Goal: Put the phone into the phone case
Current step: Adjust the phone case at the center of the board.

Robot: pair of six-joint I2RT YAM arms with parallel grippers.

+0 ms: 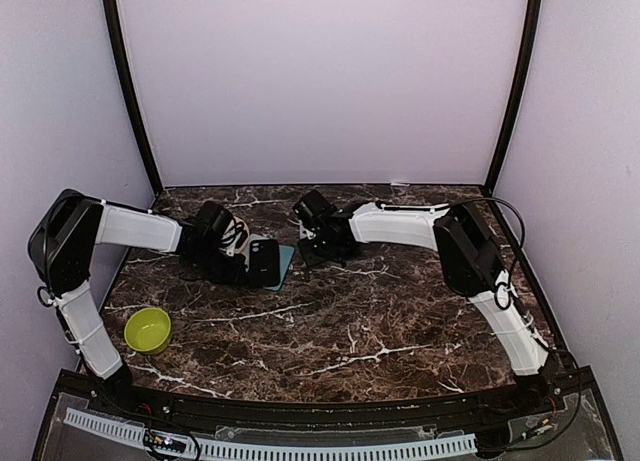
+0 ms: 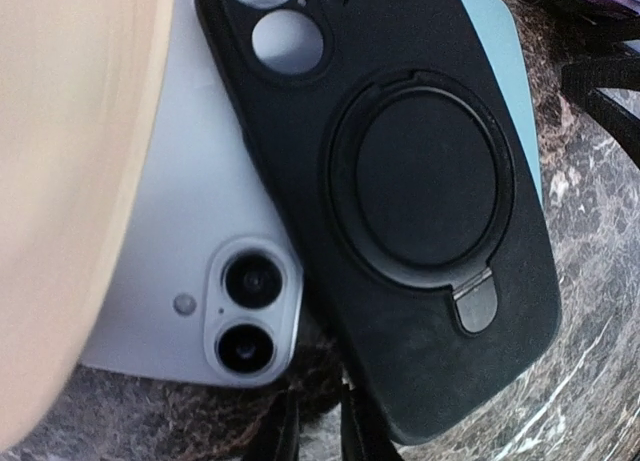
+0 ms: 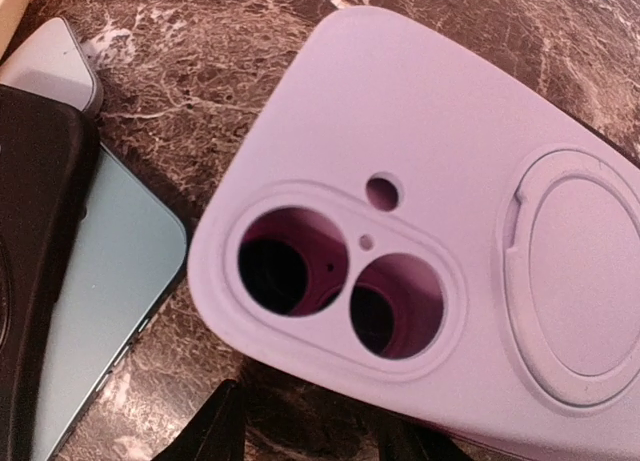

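A black phone case (image 2: 420, 211) with a ring stand lies back up, partly across a pale lavender phone (image 2: 190, 211) with two lenses and a teal phone (image 2: 495, 71). From above the case (image 1: 265, 261) and the teal phone (image 1: 286, 263) lie mid-table. My left gripper (image 2: 318, 426) is at the case's near corner, jaws almost together with only marble between them. A pink case (image 3: 450, 211) with a ring stand lies just past my right gripper (image 3: 315, 436), whose jaws stand apart and empty. In the top view the right gripper (image 1: 312, 243) hides the pink case.
A beige object (image 2: 70, 181) fills the left of the left wrist view, beside the lavender phone. A green bowl (image 1: 147, 329) sits near the front left. The black case (image 3: 30, 231) and teal phone (image 3: 100, 281) lie left of the pink case.
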